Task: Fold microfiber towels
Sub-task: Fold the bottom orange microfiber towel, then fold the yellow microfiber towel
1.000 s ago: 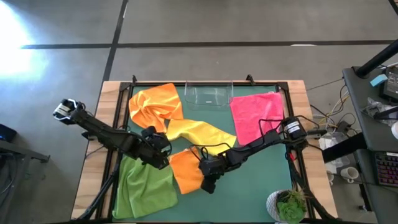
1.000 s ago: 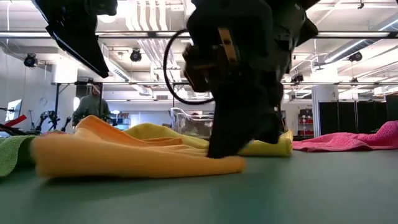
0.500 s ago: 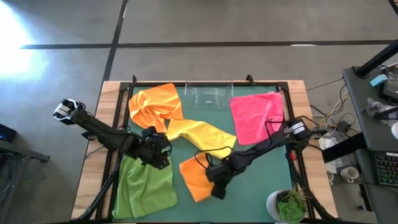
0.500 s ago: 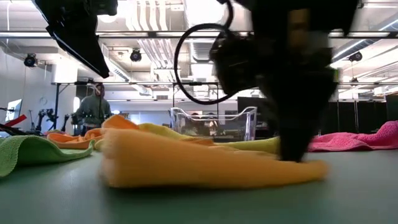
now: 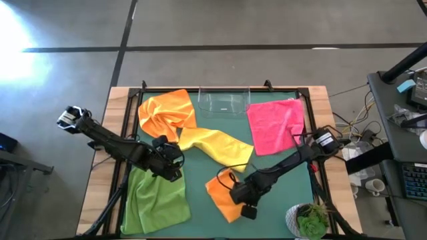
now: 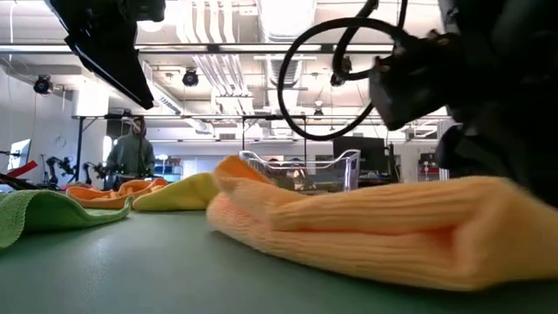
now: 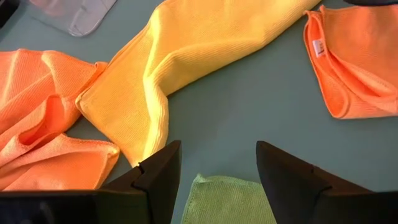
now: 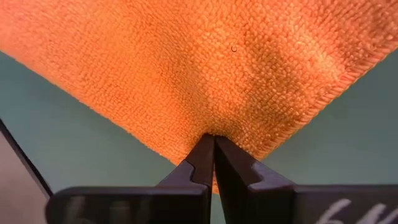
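A small folded orange towel (image 5: 223,197) lies on the green mat, and fills the low view (image 6: 375,231). My right gripper (image 5: 247,211) is shut on its near end. My left gripper (image 5: 170,167) hangs open and empty over the far edge of the lime green towel (image 5: 157,200), its fingers apart in the left wrist view (image 7: 214,174). The yellow towel (image 5: 213,143) lies crumpled at the middle. A second orange towel (image 5: 167,110) lies bunched at the far left. The hot pink towel (image 5: 277,123) lies flat at the far right. My right gripper pinches the orange towel's near edge (image 8: 214,127), close to a corner, between its two shut fingers (image 8: 202,158). The fingers come from above, slanting down. One layer or several, I cannot tell. The towel lies slack on the mat, stretching away from the fingers.
A clear plastic bin (image 5: 223,101) stands at the far edge, middle. A potted plant (image 5: 308,220) sits at the near right corner. A black frame (image 5: 313,127) rims the mat. A person (image 6: 129,157) stands in the room beyond.
My right gripper has moved toward the table's near edge and to the right, staying shut. It has dragged the folded orange towel along the mat, away from the green towel. The towel has turned about as it slid.
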Motion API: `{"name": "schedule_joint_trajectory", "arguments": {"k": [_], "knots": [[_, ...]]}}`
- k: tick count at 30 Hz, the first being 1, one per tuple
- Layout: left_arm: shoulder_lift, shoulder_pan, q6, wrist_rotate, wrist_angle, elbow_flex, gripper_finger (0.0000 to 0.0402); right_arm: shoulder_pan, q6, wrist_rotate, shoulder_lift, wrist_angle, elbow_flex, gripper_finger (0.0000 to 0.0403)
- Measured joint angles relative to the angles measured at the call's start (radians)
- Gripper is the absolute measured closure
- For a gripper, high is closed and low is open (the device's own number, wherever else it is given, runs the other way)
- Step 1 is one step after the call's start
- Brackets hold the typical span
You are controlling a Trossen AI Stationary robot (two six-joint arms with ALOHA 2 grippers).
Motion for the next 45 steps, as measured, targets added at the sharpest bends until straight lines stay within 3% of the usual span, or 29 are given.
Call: {"name": "schedule_joint_trajectory", "arguments": {"k": [15,26,30,37,45], "knots": [[0.0,0.0,-0.007,0.001,0.001,0.0,0.021,0.076,0.021,0.003,-0.031,-0.181,-0.005,0.0394],[0.0,0.0,0.0,0.002,0.0,0.0,0.021,0.161,0.082,0.021,-0.126,-0.183,-0.005,0.0394],[0.0,0.007,0.023,0.001,0.001,-0.002,0.021,0.17,0.123,0.143,-0.186,-0.175,-0.005,0.0394],[0.001,0.037,0.086,0.006,0.035,-0.024,0.021,0.142,0.136,0.46,-0.297,-0.183,-0.005,0.0394],[0.001,0.067,0.135,0.03,0.212,-0.072,0.021,0.079,0.134,0.711,-0.444,-0.249,-0.031,0.0394]]}}
